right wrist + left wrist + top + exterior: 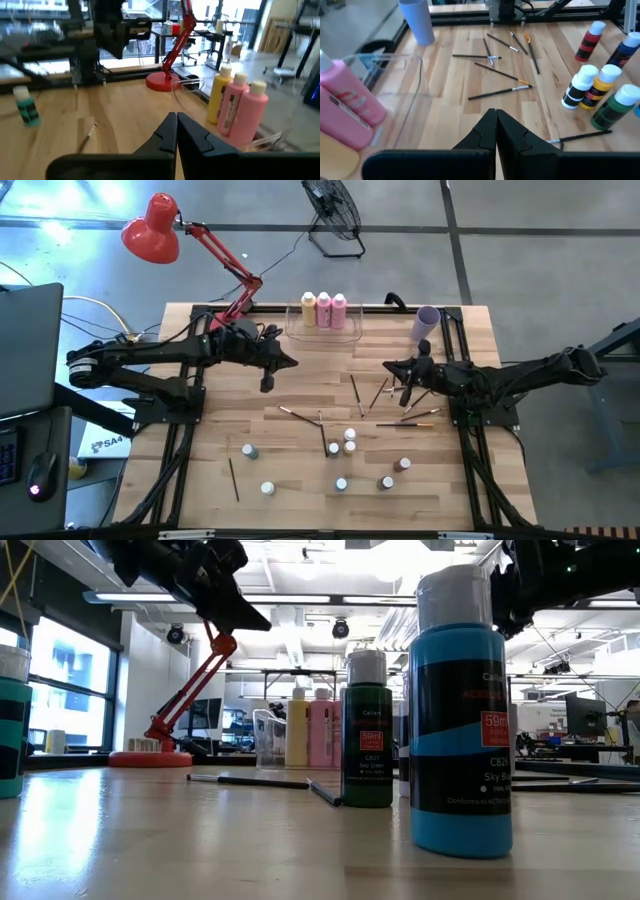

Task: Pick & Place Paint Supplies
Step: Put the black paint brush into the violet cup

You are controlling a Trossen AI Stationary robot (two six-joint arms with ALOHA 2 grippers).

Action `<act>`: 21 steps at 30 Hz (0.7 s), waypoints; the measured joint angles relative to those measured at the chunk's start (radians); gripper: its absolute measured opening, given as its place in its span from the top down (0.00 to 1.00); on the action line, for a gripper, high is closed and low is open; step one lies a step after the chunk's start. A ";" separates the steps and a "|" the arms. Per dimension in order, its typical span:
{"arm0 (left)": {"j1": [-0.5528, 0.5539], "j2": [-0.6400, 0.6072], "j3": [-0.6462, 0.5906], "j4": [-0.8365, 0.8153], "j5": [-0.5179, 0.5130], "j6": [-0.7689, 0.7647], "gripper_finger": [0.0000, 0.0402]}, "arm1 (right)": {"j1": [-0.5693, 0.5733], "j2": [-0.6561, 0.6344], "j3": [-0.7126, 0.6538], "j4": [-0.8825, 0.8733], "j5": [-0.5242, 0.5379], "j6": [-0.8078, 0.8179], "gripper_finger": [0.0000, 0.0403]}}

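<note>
Both the left gripper [268, 383] and right gripper [405, 393] hang clenched and empty short of the clear bin [352, 330], which holds three tall paint bottles [323, 309], with paintbrushes [357, 395] and tiny bottles [349, 436] scattered nearer on the tabletop [190, 420].

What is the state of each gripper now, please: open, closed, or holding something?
Left gripper: closed, fingers together, holding nothing, above the table.
Right gripper: closed, fingers together, holding nothing, above the table.

Three tall pink and yellow paint bottles [323, 309] stand in clear plastic bin [350, 332], counter [200, 480] far edge; lilac cup [427, 322] right of it; thin paintbrushes [357, 395] mid-counter; tiny white-capped bottles [342, 447] nearer.
</note>
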 joint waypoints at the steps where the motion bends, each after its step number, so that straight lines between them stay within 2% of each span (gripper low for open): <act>1: 0.000 0.000 0.000 -0.004 0.000 -0.011 1.00 | -0.001 0.000 0.000 0.000 0.006 0.035 1.00; 4: 0.000 0.000 0.000 -0.019 0.001 -0.024 1.00 | 0.000 0.000 0.000 -0.011 0.025 0.087 1.00; 21: 0.000 0.000 0.001 0.016 -0.011 -0.016 1.00 | 0.001 0.000 0.000 -0.022 0.019 0.042 1.00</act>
